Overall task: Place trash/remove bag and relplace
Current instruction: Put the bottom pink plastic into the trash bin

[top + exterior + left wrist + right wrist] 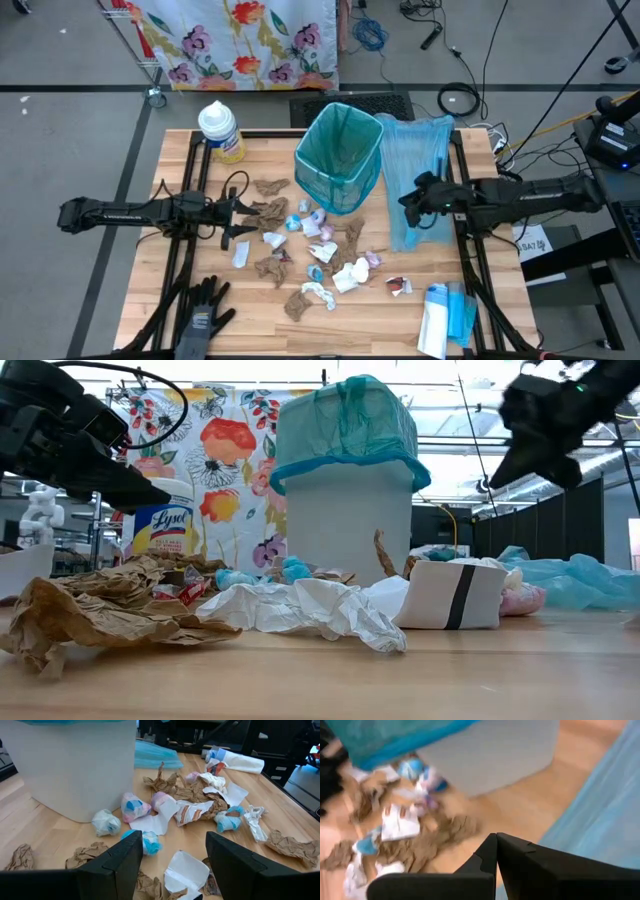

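Observation:
A white bin (340,160) lined with a teal bag (345,420) stands on the wooden table at the far middle. The trash (310,245), brown paper wads, white tissues and blue and pink scraps, lies scattered on the tabletop in front of the bin. My left gripper (238,218) is open at the left edge of the scatter, level, with nothing between its fingers (120,865). My right gripper (407,205) is shut and empty. It hangs in the air to the right of the bin, tilted down over a loose light blue bag (415,170) that lies flat on the table.
A Lysol wipes canister (222,130) stands at the far left corner. Black gloves (200,312) lie at the near left. A white and blue pack (445,318) lies at the near right. A floral cloth (240,40) hangs behind the table.

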`<state>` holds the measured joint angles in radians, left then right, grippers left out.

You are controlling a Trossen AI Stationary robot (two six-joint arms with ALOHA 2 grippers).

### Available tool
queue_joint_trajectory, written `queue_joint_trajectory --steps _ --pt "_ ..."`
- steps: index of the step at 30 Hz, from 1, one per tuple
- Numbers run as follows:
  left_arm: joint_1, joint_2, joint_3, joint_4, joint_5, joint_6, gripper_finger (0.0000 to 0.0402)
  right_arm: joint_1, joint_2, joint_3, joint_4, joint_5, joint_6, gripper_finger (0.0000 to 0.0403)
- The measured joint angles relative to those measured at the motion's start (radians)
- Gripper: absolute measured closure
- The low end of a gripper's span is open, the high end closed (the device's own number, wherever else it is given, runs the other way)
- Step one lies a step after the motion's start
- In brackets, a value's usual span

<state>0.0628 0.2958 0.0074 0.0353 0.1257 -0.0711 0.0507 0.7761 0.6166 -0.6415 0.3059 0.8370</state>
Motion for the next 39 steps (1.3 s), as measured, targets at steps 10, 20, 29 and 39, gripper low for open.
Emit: queue_joint_trajectory --steps 10,20,29,39 --pt "0.000 0.000 0.000 0.001 0.000 0.000 0.0182 0.165 0.370 0.208 -0.066 -0.140 0.270 0.0403" --pt "0.000 0.000 0.028 0.002 -0.160 -0.002 0.0182 0.309 0.548 0.267 -0.050 -0.235 0.463 0.0403" --pt "0.000 0.000 0.057 -0.003 -0.351 0.063 0.0182 0.358 0.681 0.342 -0.004 -0.234 0.170 0.0403" --pt "0.000 0.000 0.058 -0.003 -0.344 0.078 0.0182 0.335 0.795 0.342 0.027 -0.237 0.062 0.0367"
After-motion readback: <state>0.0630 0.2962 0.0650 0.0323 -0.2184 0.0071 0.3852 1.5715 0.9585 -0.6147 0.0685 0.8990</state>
